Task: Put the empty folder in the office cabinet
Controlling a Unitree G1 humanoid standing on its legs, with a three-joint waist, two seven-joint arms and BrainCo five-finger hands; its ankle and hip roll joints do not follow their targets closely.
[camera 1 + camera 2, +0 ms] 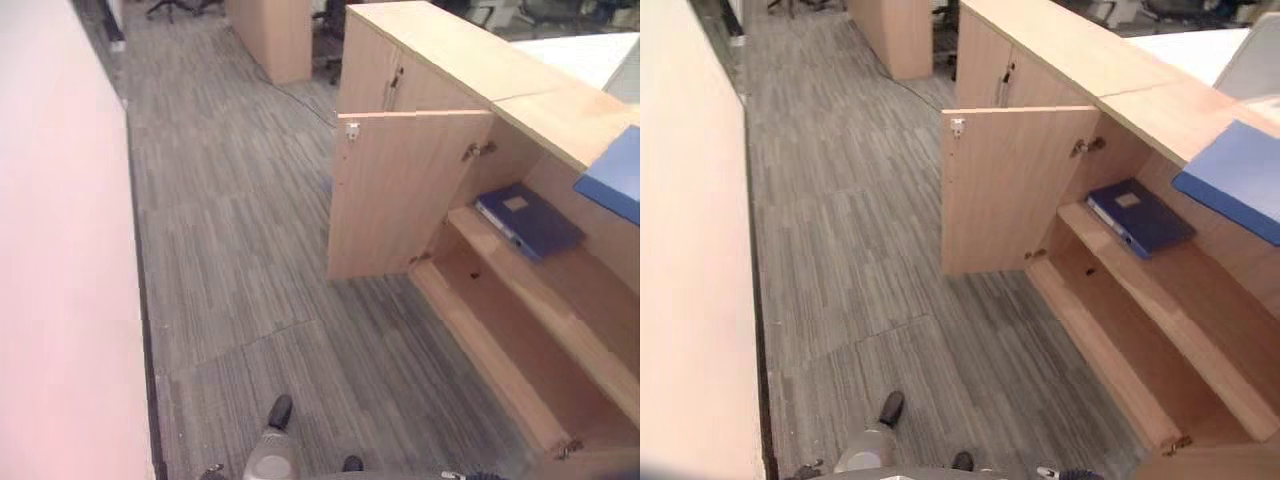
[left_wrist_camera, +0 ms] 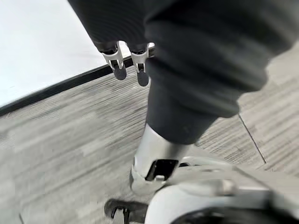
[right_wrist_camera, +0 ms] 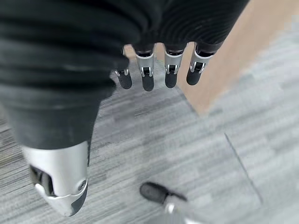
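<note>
The folder (image 1: pixel 528 222) is being seen in the eye views lying flat on the upper shelf of the office cabinet (image 1: pixel 560 290), past its open doors (image 1: pixel 400 190), so the putting-in step is judged done and only two doors to be pushed shut are left. In the left wrist view, the left hand (image 2: pixel 128 65) is being held over the carpet (image 2: pixel 60 140), fingers loose and empty. In the right wrist view, the right hand (image 3: pixel 159 70) is being hung there too, fingers straight, well apart from the folder.
</note>
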